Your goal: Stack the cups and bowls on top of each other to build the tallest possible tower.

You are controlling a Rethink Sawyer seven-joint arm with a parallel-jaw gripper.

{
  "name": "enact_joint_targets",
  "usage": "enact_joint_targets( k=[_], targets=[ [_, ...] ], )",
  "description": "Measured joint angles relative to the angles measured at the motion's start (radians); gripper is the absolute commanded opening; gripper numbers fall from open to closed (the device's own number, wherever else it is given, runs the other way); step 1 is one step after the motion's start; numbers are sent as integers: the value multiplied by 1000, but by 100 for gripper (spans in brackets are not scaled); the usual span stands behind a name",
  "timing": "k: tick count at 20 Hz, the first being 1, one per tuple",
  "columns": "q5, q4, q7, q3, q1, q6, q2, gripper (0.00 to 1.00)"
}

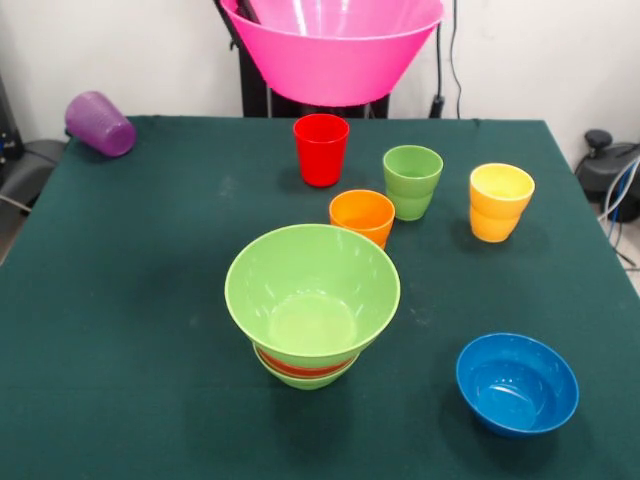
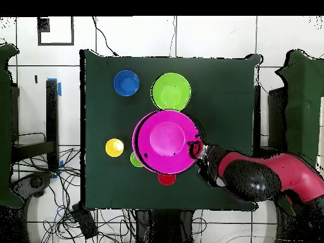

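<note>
My gripper (image 2: 196, 150) is shut on the rim of the huge pink bowl (image 1: 333, 45) and holds it in the air; in the overhead view the pink bowl (image 2: 167, 140) covers the table's middle. The tower (image 1: 312, 300) is a large green bowl (image 2: 171, 91) on a red-orange bowl and a small green bowl. The blue bowl (image 1: 517, 383) stands alone. The red cup (image 1: 321, 149), light green cup (image 1: 412, 181), orange cup (image 1: 362, 216) and yellow cup (image 1: 500, 201) stand upright. The purple cup (image 1: 100, 123) lies on its side.
The dark green table (image 1: 120, 300) has open cloth on the front view's left side. The purple cup lies at its far left corner, by the edge. The robot's black pedestal (image 1: 255, 95) stands behind the held bowl. Cables hang at the right.
</note>
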Motion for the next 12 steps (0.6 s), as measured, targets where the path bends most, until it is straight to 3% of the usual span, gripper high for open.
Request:
enact_joint_targets(
  k=[7,12],
  targets=[
    [0,-107,-1,-19,84,79,55,0],
    [0,-186,-1,-31,187,125,96,0]
  ],
)
